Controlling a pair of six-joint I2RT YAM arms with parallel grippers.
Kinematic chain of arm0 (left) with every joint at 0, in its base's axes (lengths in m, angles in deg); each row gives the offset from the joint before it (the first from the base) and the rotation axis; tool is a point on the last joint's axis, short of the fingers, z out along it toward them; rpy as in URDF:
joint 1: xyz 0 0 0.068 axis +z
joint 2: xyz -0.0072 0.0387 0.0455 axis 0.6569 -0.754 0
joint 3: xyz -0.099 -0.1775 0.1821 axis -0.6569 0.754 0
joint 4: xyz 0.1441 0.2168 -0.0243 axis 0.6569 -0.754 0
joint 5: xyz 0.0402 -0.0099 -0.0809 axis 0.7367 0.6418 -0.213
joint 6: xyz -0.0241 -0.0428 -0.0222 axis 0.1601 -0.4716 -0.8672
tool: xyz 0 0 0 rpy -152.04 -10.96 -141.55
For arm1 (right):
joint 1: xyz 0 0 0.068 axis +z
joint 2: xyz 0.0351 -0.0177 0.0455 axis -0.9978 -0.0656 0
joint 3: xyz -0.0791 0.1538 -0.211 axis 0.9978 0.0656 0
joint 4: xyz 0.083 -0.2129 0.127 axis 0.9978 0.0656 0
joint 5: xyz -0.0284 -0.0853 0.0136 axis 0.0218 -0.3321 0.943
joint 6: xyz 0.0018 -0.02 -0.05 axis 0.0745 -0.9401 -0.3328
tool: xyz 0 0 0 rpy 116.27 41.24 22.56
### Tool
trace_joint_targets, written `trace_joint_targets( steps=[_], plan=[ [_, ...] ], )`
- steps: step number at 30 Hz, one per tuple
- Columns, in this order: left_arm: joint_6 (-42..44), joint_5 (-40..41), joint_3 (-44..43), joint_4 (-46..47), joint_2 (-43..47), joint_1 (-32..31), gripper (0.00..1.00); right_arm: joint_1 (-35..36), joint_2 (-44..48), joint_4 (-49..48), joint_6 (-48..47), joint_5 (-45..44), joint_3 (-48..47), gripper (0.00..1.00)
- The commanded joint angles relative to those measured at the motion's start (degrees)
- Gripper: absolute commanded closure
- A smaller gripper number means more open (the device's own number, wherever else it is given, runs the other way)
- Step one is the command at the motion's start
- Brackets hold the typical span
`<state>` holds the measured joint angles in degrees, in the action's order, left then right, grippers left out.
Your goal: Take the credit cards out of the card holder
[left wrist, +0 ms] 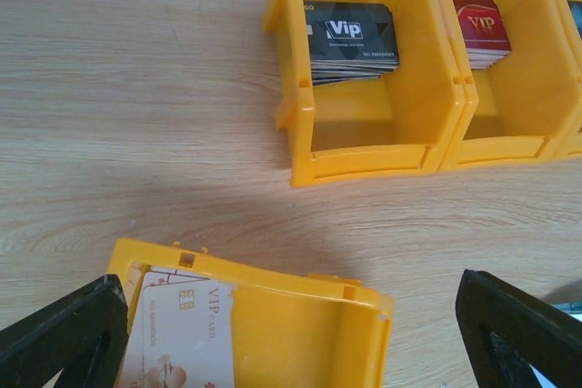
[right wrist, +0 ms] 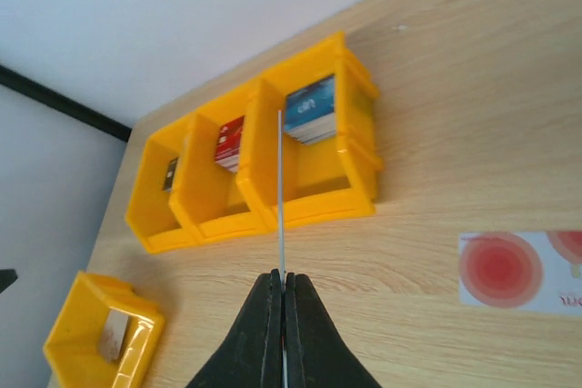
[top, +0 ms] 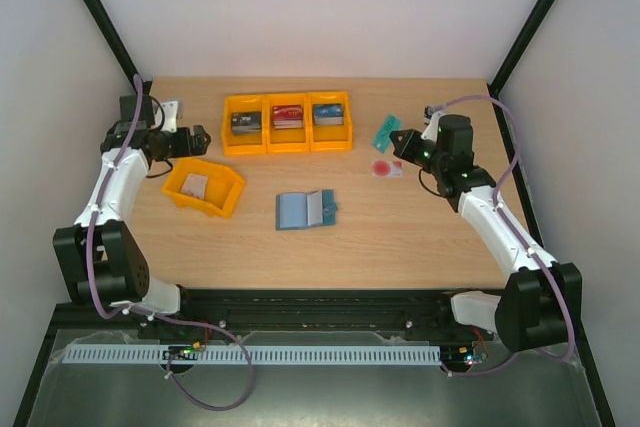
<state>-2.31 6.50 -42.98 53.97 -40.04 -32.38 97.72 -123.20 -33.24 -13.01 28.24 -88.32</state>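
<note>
A: State of the left gripper [top: 197,139]?
B: Jaws spread wide, nothing in them. It hangs over the single orange bin [top: 205,190] at the left of the table [top: 420,237].
A: What's in that bin?
B: Some pale cards [left wrist: 182,333] with pinkish marking and "VIP" print. They lie flat inside, between the two fingers in the left wrist view, touched by neither.
A: And the right gripper [right wrist: 284,281]?
B: Pinched tight on a thin card [right wrist: 281,188], seen edge-on from the wrist. From above it looks teal-green, at the gripper's tip, far right of the table.
A: Any other cards out?
B: A white card [right wrist: 509,270] with a red round mark, flat on the wood just beside the right gripper, not touched.
A: Where's the card holder [top: 305,209]?
B: Middle of the table, lying open with the lighter blue pockets up and the snap tab on its right. Well apart from both grippers. Can't tell whether a pocket holds a card, too small.
A: Anything else?
B: The row of three orange bins [top: 287,123] at the far side, touching each other — card stacks in them, black, red, blue from left to right.
</note>
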Motion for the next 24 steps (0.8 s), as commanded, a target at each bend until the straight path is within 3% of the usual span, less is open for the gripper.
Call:
trace_joint_targets(
  steps=[1, 24],
  plan=[
    [-1.5, -1.7, 0.8, 1.7, 1.8, 1.0, 0.01, -1.7, -0.2, -2.1, 3.7, -1.1, 2.1, 0.98],
    [-1.6, -4.6, 1.5, 1.9, 2.1, 1.2, 0.01, -2.6, 0.6, -1.8, 3.7, -2.8, 2.9, 0.98]
  ],
)
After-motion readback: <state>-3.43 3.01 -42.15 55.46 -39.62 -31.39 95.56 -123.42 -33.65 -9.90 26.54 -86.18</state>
